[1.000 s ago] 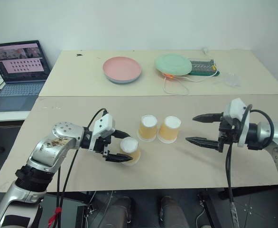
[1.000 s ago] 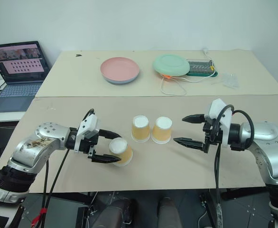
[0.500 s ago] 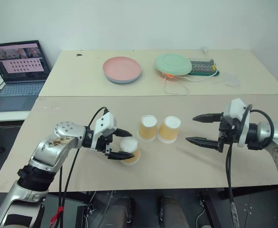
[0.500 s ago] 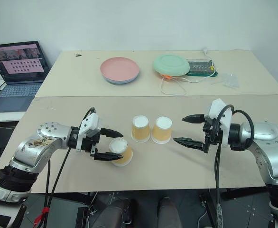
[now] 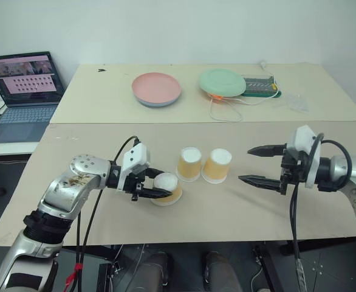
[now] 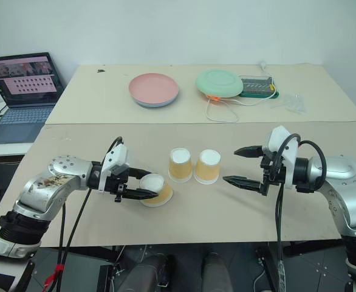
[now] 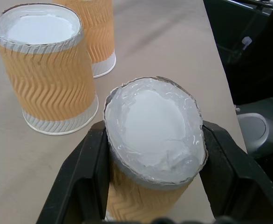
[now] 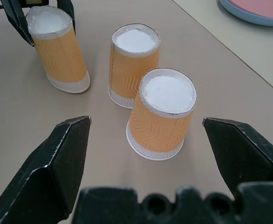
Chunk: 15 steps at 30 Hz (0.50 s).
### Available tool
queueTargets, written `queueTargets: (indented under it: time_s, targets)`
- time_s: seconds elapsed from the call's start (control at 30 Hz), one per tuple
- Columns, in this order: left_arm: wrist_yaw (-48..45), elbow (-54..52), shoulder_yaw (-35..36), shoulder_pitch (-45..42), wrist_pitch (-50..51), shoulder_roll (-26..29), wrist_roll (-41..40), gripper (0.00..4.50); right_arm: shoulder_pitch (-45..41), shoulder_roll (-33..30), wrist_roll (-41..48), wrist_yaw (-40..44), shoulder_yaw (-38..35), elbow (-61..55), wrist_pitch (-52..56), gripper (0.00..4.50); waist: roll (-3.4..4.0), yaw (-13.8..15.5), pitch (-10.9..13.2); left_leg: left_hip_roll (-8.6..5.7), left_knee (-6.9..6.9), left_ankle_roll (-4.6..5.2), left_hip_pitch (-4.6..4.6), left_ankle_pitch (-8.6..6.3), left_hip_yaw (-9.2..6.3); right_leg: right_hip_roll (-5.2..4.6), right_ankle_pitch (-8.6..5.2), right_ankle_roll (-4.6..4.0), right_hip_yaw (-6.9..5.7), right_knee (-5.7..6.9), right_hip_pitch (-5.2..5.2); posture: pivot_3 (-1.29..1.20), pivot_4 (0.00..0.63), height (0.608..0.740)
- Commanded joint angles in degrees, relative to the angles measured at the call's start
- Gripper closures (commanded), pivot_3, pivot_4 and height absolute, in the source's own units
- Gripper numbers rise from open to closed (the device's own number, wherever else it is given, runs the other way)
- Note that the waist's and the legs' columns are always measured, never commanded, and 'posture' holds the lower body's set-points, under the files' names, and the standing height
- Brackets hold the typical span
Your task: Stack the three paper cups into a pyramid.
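Observation:
Three yellow-orange paper cups stand upside down on the brown table (image 5: 226, 210), white bases up. Two of them (image 5: 189, 163) (image 5: 217, 165) sit side by side near the table's middle. The third cup (image 5: 167, 182) is to their left and nearer the front edge, tilted, with my left gripper (image 5: 158, 185) shut on it. In the left wrist view the black fingers (image 7: 87, 172) press both sides of this cup (image 7: 153, 135) and squash its base into an oval. My right gripper (image 5: 245, 164) hangs open to the right of the pair, with nothing between its fingers.
At the back of the far table lie a pink plate (image 5: 157, 89), a green plate (image 5: 222, 82), a green tray (image 5: 260, 85) with a looping cable (image 5: 226, 112), and a clear plastic bag (image 5: 297, 102). An open laptop (image 5: 25, 91) sits on the left.
My left gripper has shut on the near-left cup, which now leans and looks squashed. The right arm and the two other cups have not moved.

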Motion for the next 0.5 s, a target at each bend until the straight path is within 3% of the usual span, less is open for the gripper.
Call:
queueTargets:
  time_s: [0.03,0.2,0.33,0.5]
  targets:
    - [-6.6,0.9,6.9,-10.1,5.6,6.0,-7.1,2.32,-0.2,-1.1,0.2,-0.2,-2.3,-0.8,-0.3,0.0,0.0,0.0,0.0,0.0,0.0,0.0,0.0,0.0,0.0,0.1,0.0,0.0,0.0,0.0,0.0,0.0,0.15,0.718]
    - [-11.2,12.8,10.5,-29.7,11.9,8.1,-12.3,2.32,-0.6,-0.7,-0.3,-0.1,-1.4,0.0,-0.9,0.0,-0.08,0.0,0.0,0.0,0.11,0.06,-0.08,0.02,-0.03,0.25,-0.14,0.24,-0.04,0.05,-0.06,0.0,0.15,0.718]
    - [-6.2,30.4,12.3,-47.7,13.6,-0.1,-11.5,2.32,-1.4,-0.3,-1.0,0.1,-0.5,0.6,-1.5,0.0,-0.09,0.3,0.1,-0.05,0.22,0.19,-0.1,0.05,-0.11,0.25,-0.1,0.27,-0.1,0.0,0.04,0.0,0.15,0.718]
    - [-9.4,40.3,7.3,-51.3,12.3,-6.5,-7.3,2.32,-1.5,0.3,-1.3,-0.3,-0.4,0.7,-1.6,0.0,-0.08,-0.2,0.0,-0.08,0.27,0.23,-0.05,0.02,-0.07,0.22,-0.07,0.29,-0.02,0.09,0.1,0.0,0.15,0.718]
